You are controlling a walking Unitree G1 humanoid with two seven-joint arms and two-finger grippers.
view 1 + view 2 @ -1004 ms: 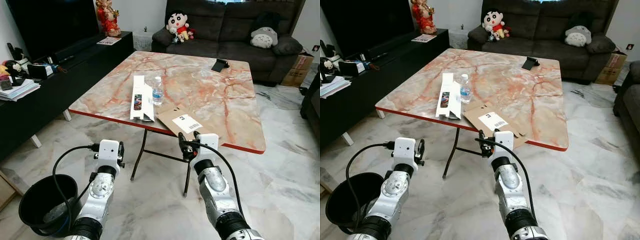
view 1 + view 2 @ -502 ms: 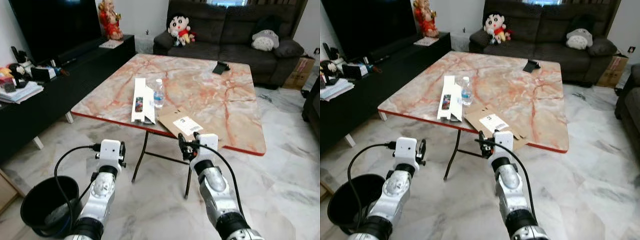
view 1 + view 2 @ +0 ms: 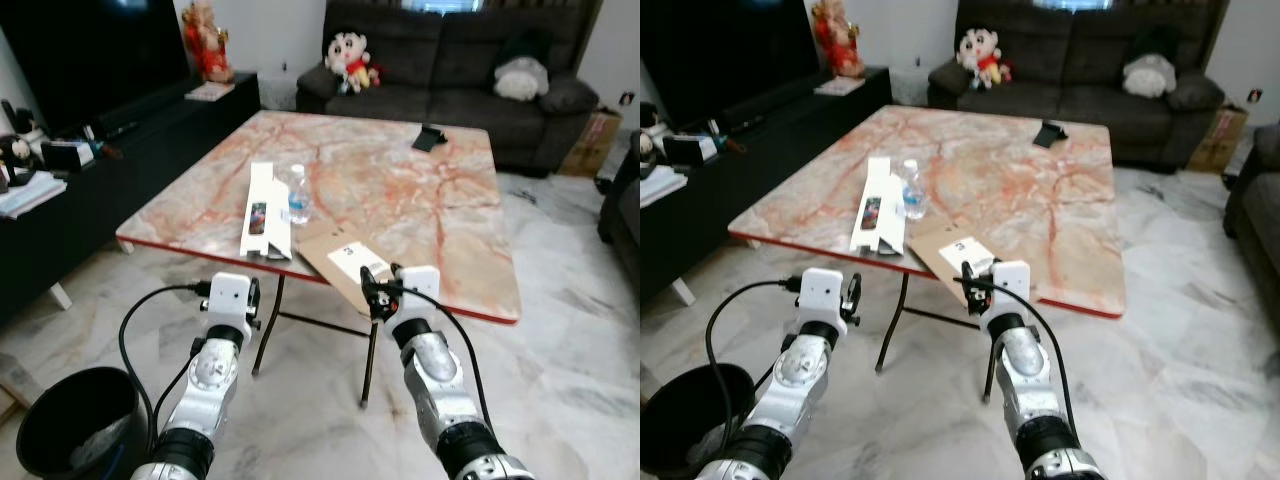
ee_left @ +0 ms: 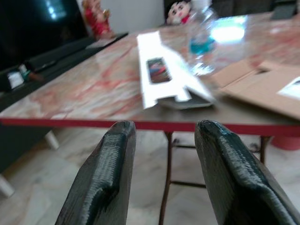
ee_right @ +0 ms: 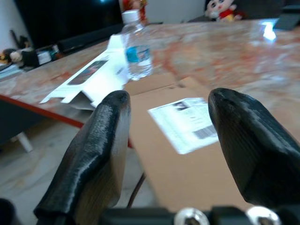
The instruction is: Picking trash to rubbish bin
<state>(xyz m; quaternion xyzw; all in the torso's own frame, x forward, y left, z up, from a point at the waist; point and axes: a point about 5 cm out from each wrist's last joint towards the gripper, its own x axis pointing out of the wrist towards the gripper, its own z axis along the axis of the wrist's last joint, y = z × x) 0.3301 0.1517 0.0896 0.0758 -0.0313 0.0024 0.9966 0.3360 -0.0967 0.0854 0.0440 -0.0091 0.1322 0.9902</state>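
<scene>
Right end effector: fingers parted, empty, at the worktop edge before flattened cardboard. Left end effector: parted, empty, below the edge. White carton, water bottle on worktop. Black bin: floor, now nearer the lower left corner; contents unclear.

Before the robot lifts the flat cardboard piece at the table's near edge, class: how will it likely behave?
The flat cardboard looks thin, so probably light and bendy. It overhangs the table edge, so a push could slide it off. The right tool hovers near it, open.
</scene>
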